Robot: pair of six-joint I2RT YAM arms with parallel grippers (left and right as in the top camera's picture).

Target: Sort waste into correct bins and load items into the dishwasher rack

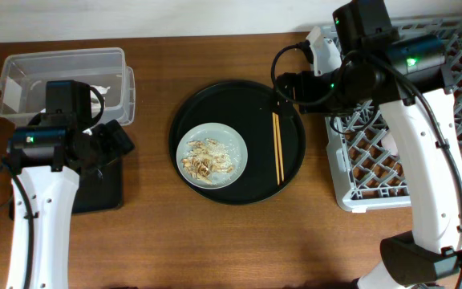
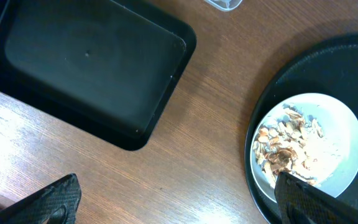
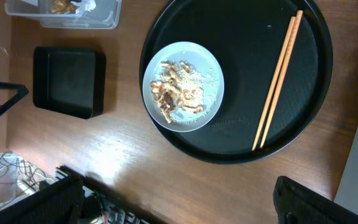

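The pale grey-green plate (image 1: 235, 144) with beige-brown food scraps (image 1: 204, 159) sits on the left of the large round black tray (image 1: 295, 160). The chopsticks (image 1: 277, 146) lie on the tray's right. My left gripper (image 1: 119, 136) is open and empty above the shallow black tray (image 1: 107, 193), next to the clear box (image 1: 62, 60). In the left wrist view it (image 2: 179, 199) hangs over bare wood between the black tray (image 2: 86, 62) and the plate (image 2: 340, 124). My right gripper (image 1: 291, 84) is open and empty, high over the round tray's far right edge, beside the rack (image 1: 455, 104). Bowl and cups are hidden.
The clear box holds white paper and brown wrappers, seen in the right wrist view (image 3: 67, 9). That view also shows the plate (image 3: 207, 74), the chopsticks (image 3: 278, 81), the black tray (image 3: 68, 81) and the right gripper (image 3: 179, 199). The right arm crosses over the rack.
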